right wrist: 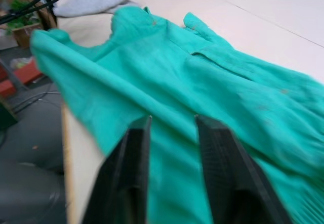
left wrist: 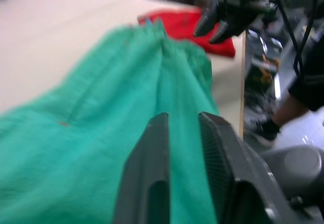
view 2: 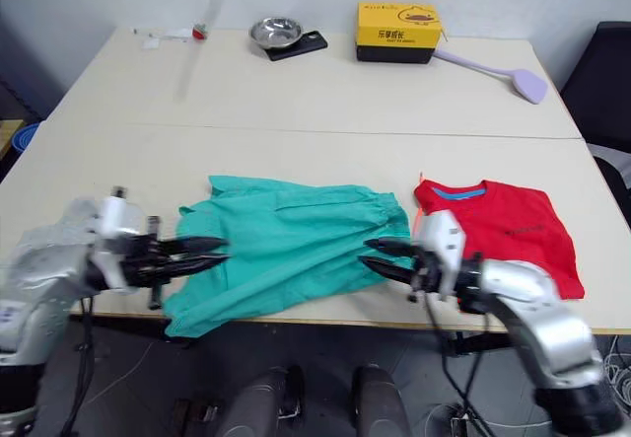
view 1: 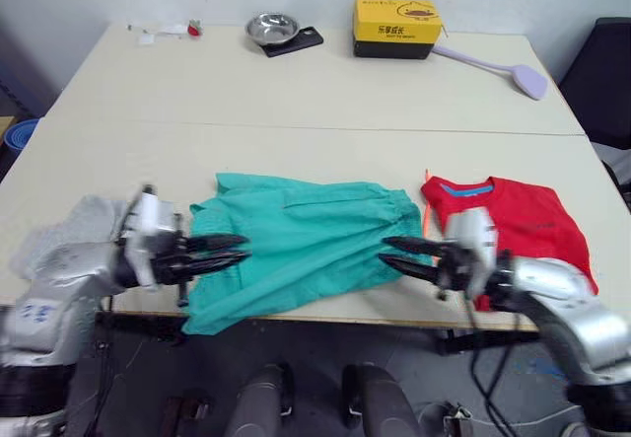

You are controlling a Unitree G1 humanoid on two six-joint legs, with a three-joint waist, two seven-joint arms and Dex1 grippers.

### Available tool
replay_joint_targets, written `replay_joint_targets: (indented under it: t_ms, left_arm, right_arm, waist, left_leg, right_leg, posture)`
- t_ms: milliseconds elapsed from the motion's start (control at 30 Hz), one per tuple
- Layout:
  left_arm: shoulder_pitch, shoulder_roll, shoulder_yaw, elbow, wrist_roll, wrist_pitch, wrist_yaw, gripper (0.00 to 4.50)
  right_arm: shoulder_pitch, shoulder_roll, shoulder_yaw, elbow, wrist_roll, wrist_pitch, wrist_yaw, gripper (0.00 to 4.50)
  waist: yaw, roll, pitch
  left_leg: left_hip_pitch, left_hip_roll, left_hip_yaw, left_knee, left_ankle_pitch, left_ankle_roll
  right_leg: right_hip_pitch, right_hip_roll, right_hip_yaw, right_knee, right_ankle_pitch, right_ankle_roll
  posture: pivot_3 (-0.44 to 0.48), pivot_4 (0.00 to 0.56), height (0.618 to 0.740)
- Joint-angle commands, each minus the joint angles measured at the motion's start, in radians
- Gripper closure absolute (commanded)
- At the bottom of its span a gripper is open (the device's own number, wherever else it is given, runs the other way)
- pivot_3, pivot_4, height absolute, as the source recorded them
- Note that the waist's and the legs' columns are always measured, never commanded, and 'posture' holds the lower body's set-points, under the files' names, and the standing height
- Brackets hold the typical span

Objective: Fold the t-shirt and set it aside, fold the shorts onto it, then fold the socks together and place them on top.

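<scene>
Shorts [view 1: 301,245]: spread between the 2 pincers, lower corner hanging over the near table [view 1: 296,92] edge.
Left gripper [view 1: 237,251]: fingers slightly apart, tips at the shorts' edge, clamping nothing.
Right gripper [view 1: 389,251]: fingers apart, tips over the waistband side.
T-shirt [view 1: 513,215]: flat, just beyond the right gripper, not quite touching the shorts.
Socks [right wrist: 93,1]: grey heap behind the left gripper, seen clearly from the right wrist.
Far beyond both: metal bowl [view 1: 272,29], yellow box [view 1: 396,21], lilac swatter [view 1: 513,74].

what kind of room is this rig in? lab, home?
Likely a lab or office workspace, not a home: two plain pushed-together tables, a black office chair at the side, loose cables on the floor underneath.
</scene>
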Motion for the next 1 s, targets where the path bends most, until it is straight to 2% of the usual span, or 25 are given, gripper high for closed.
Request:
replay_joint_targets:
  t_ms: [33, 133, 200, 367, 467, 600, 733, 833, 933, 1000]
  left_arm:
    - [-0.099, -0.086, -0.106, 0.101, 0.142, -0.098, 0.065, 4.50]
    - [-0.189, -0.148, -0.148, 0.236, 0.251, -0.183, 0.130, 4.50]
    - [-0.231, -0.170, -0.157, 0.318, 0.301, -0.235, 0.156, 4.50]
    - [-0.361, -0.241, -0.122, 0.564, 0.395, -0.355, 0.320, 4.50]
    - [-0.432, -0.266, -0.086, 0.740, 0.437, -0.429, 0.440, 4.50]
    - [-0.478, -0.276, -0.061, 0.894, 0.468, -0.498, 0.514, 4.50]
    - [-0.501, -0.284, -0.026, 0.972, 0.459, -0.552, 0.550, 4.50]
    - [-0.491, -0.296, 0.021, 0.896, 0.359, -0.620, 0.431, 4.50]
    - [-0.447, -0.286, 0.035, 0.691, 0.213, -0.563, 0.236, 4.50]
    - [-0.414, -0.270, 0.018, 0.584, 0.163, -0.504, 0.155, 4.50]
  right_arm:
    - [-0.077, 0.072, 0.115, 0.052, -0.183, -0.068, -0.086, 4.46]
    - [-0.118, 0.135, 0.165, 0.131, -0.301, -0.102, -0.168, 4.46]
    - [-0.125, 0.163, 0.151, 0.165, -0.323, -0.109, -0.203, 4.46]
    - [-0.113, 0.166, 0.077, 0.218, -0.344, -0.146, -0.252, 4.46]
    - [-0.077, 0.154, -0.004, 0.243, -0.339, -0.160, -0.292, 4.46]
    - [-0.040, 0.159, -0.091, 0.257, -0.326, -0.166, -0.330, 4.46]
    - [-0.013, 0.165, -0.150, 0.268, -0.306, -0.166, -0.349, 4.46]
    - [0.004, 0.193, -0.180, 0.201, -0.173, -0.186, -0.272, 4.46]
    - [0.034, 0.198, -0.152, 0.064, 0.023, -0.132, -0.116, 4.46]
    - [0.037, 0.185, -0.124, 0.011, 0.090, -0.062, -0.074, 4.46]
  waist:
    - [0.001, 0.000, 0.000]
    - [0.001, -0.001, 0.000]
    - [0.001, -0.001, 0.000]
    - [0.005, -0.001, 0.000]
    - [0.008, -0.002, -0.001]
    - [0.013, -0.002, -0.001]
    - [0.021, -0.003, -0.001]
    - [0.022, -0.003, -0.001]
    - [0.021, -0.003, -0.001]
    - [0.019, -0.003, -0.001]
  left_leg:
    - [-0.001, 0.000, 0.000, 0.001, 0.000, 0.001]
    - [-0.002, 0.000, 0.001, 0.004, 0.002, 0.005]
    - [-0.001, 0.000, 0.000, 0.004, 0.002, 0.004]
    - [-0.001, 0.000, 0.000, 0.005, 0.002, 0.006]
    - [-0.001, 0.000, 0.000, 0.005, 0.003, 0.007]
    - [-0.001, 0.000, 0.001, 0.005, 0.003, 0.007]
    - [0.000, 0.000, 0.001, 0.005, 0.003, 0.008]
    - [0.000, 0.000, 0.001, 0.005, 0.003, 0.007]
    - [-0.001, 0.001, 0.001, 0.004, 0.003, 0.007]
    - [-0.001, 0.001, 0.001, 0.004, 0.003, 0.007]
  right_leg:
    - [0.000, 0.001, 0.000, 0.000, 0.000, 0.000]
    - [-0.001, 0.001, 0.000, 0.001, 0.000, 0.001]
    - [0.000, 0.001, -0.001, 0.002, 0.001, 0.001]
    - [0.000, 0.001, 0.000, 0.003, 0.001, 0.002]
    - [0.000, 0.001, -0.001, 0.003, 0.001, 0.002]
    - [0.000, 0.001, -0.001, 0.003, 0.001, 0.002]
    - [0.001, 0.001, -0.001, 0.003, 0.001, 0.003]
    - [0.001, 0.001, -0.001, 0.003, 0.002, 0.003]
    - [0.000, 0.001, 0.000, 0.002, 0.002, 0.003]
    - [0.000, 0.001, 0.000, 0.002, 0.002, 0.003]
  posture:
    - [0.000, 0.150, 0.740]
    - [0.000, 0.150, 0.740]
    - [0.000, 0.150, 0.740]
    - [0.000, 0.150, 0.740]
    - [0.000, 0.150, 0.740]
    - [0.000, 0.150, 0.740]
    - [0.000, 0.150, 0.740]
    - [0.000, 0.150, 0.740]
    - [0.000, 0.150, 0.740]
    - [0.000, 0.150, 0.740]
